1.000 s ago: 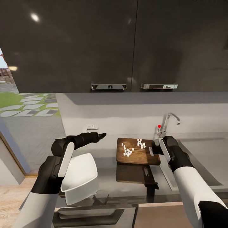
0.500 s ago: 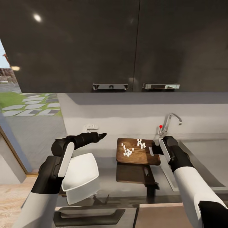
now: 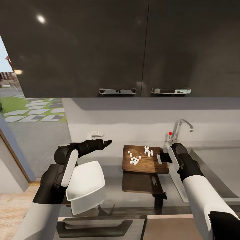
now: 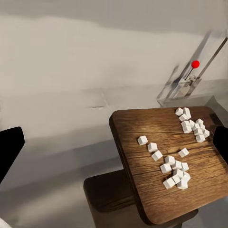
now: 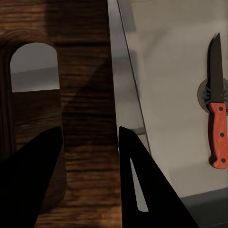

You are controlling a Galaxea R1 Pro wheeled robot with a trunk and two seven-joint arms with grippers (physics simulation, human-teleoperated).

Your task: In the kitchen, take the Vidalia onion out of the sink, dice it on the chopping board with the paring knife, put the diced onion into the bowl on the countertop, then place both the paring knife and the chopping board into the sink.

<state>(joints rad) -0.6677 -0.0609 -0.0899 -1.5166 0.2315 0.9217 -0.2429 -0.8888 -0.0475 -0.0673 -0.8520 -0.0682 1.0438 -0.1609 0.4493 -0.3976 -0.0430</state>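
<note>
Knife (image 5: 217, 124) already in sink (image 5: 175, 71); right gripper (image 5: 90, 156) holds board (image 3: 145, 160) lifted by its handle end; left gripper (image 3: 107, 143) state unclear.

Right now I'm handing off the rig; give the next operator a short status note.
Right gripper: closed on the handle-slot end of the dark brown wooden chopping board, holding it.
Left gripper: empty, poised over the countertop left of the board; open or shut unclear.
Red-handled paring knife: already lying in the grey steel sink, over the drain.
White onion dice: on the board.
White square bowl: empty, near the left arm.
Left: dice into bowl, board into sink.
</note>
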